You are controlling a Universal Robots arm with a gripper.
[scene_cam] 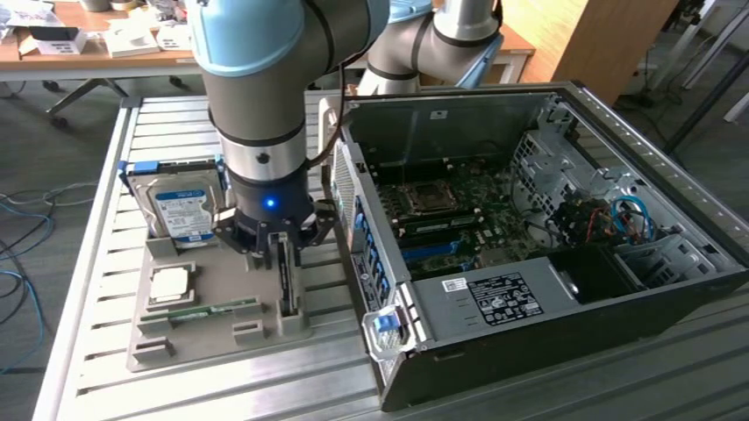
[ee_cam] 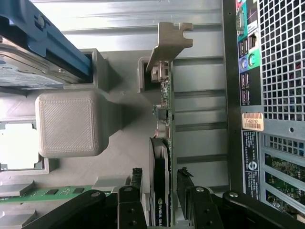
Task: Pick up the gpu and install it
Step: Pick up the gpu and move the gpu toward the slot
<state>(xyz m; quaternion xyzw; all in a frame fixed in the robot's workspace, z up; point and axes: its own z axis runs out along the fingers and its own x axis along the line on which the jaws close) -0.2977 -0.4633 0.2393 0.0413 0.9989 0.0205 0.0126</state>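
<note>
The bit that matters: the gpu (scene_cam: pixel 289 294) is straight below the claw (scene_cam: pixel 280 249), basically already between its fingers. The card stands on its long edge in a slot of the grey holder (scene_cam: pixel 193 338), along the holder's edge that faces the case (scene_cam: pixel 492 368). Its long axis runs along that edge, level with the table (scene_cam: pixel 105 149). The claw sits crosswise to it, one finger per flat face. There's a second arm, but it's far back, so no question of who's nearer.

In the wrist view the claw (ee_cam: pixel 159 172) is partly open. The fingers (ee_cam: pixel 137 188) flank the gpu (ee_cam: pixel 162 138) with what looks like a sliver of gap on each side. I'd call that straddling, not pinching yet.

Materials:
- **gpu:** thin green board with small chips along the edge, plus a black plastic shroud with pale lettering. It looks rigid and flat but narrow to grab.
- **bracket (ee_cam: pixel 167 40):** bent sheet metal, dull silver, with a hooked tab. It sticks out past the fingers at one end of the card.
- **holder:** matte grey print with fine layer lines on its blocky posts.
- **table:** ribbed metal slats.
- **case:** black, lying open, with perforated mesh on the panel beside the card.

On the holder's far side from the case sit a silver hard drive (scene_cam: pixel 181 210) in a blue frame and a green memory stick (scene_cam: pixel 217 308), both well apart from the claw.
</note>
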